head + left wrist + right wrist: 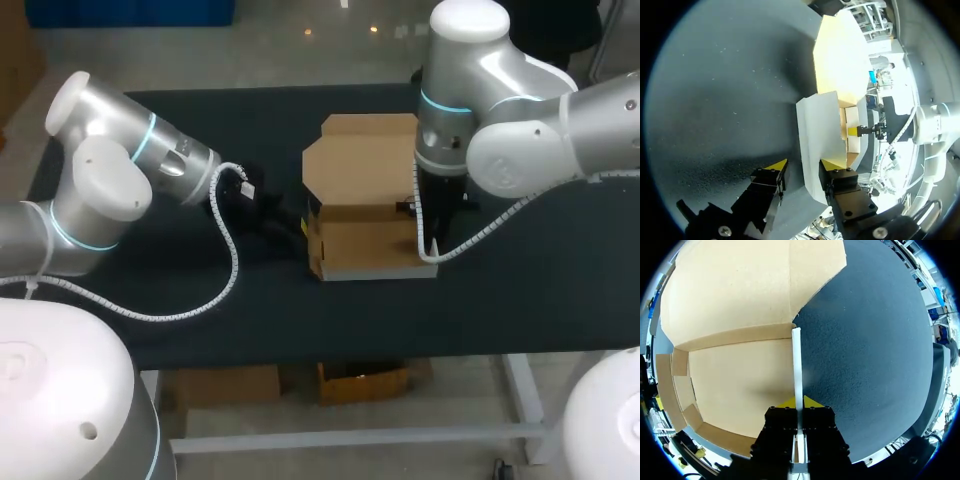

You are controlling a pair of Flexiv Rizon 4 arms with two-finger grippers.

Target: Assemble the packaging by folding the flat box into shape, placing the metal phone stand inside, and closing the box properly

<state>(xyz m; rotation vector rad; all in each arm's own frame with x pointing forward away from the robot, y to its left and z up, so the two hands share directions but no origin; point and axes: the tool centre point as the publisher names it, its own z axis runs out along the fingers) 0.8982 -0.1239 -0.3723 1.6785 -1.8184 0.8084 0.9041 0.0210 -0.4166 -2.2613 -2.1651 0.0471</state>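
The right gripper (pixel 799 401) pinched the 3 o'clock wall of the box (pixel 360 247); the left gripper (pixel 805 164) gaped outside its 9 o'clock wall.

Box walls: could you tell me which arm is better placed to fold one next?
Left, likely: the right gripper pinches the right wall; the left gripper is just outside the left wall, open.
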